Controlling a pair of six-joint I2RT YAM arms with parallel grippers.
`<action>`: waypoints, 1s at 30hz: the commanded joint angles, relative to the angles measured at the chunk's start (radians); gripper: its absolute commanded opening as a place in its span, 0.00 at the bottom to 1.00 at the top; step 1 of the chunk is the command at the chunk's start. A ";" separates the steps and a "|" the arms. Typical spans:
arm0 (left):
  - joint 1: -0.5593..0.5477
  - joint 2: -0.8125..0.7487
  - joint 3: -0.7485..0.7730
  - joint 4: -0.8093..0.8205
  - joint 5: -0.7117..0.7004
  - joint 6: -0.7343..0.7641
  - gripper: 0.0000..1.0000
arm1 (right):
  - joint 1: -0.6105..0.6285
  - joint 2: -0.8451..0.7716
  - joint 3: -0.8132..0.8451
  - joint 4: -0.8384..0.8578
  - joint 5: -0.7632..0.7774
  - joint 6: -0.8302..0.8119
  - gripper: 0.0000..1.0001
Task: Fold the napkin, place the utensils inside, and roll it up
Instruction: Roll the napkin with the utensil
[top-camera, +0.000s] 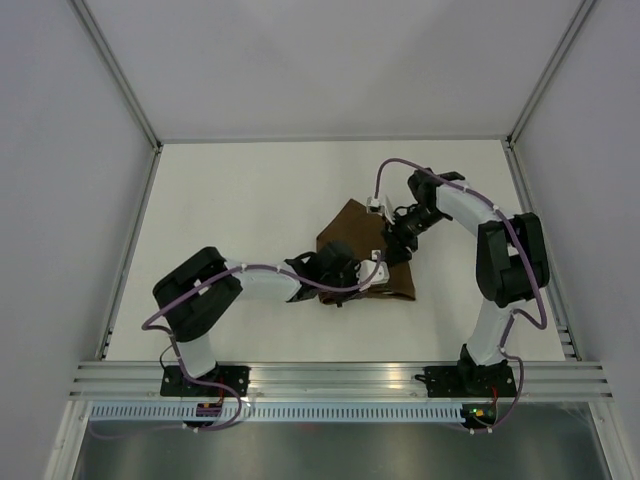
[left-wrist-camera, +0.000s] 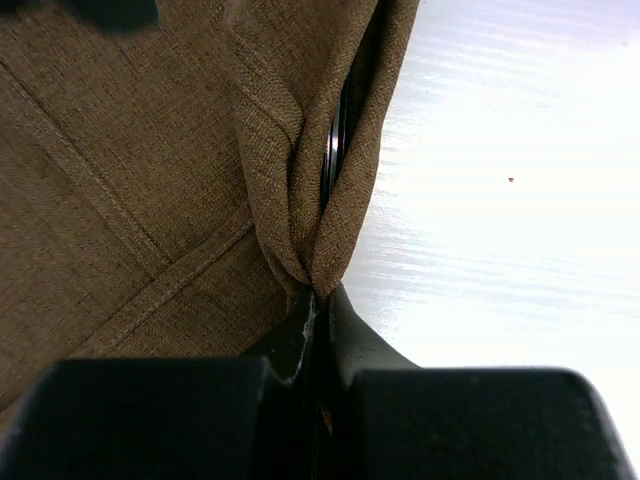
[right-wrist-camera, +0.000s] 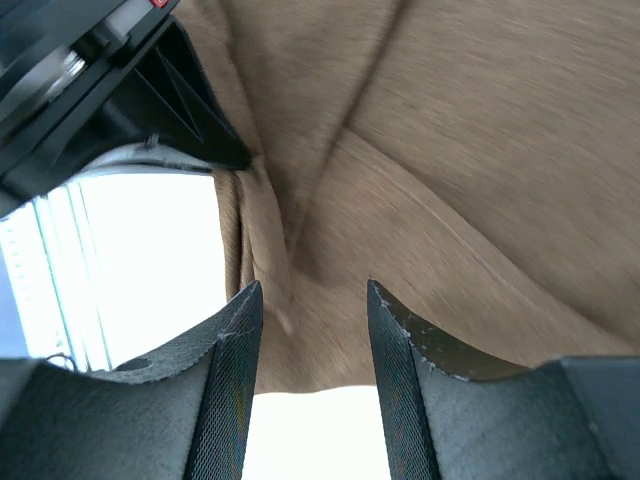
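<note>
The napkin (top-camera: 345, 225), a plain dark brown woven cloth, lies folded and bunched in the middle of the white table (top-camera: 240, 200), between my two arms. My left gripper (left-wrist-camera: 320, 300) is clenched on a gathered fold of it, and inside that fold a slim silver-bladed table knife (left-wrist-camera: 334, 150) glints. My right gripper (right-wrist-camera: 310, 330) hovers released above the cloth, grasping nothing. I judge the folding and tucking done and the roll barely begun.

A lab test cell: white table (top-camera: 250, 200), plain enclosure walls (top-camera: 60, 150), aluminium rail (top-camera: 340, 378)
</note>
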 joint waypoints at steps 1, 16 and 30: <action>0.073 0.046 0.078 -0.138 0.213 -0.139 0.02 | -0.069 -0.094 -0.039 0.075 -0.103 0.013 0.52; 0.231 0.340 0.259 -0.250 0.729 -0.333 0.02 | 0.057 -0.758 -0.690 0.718 0.193 0.093 0.54; 0.303 0.446 0.308 -0.264 0.830 -0.448 0.02 | 0.492 -0.792 -0.937 1.013 0.523 0.099 0.52</action>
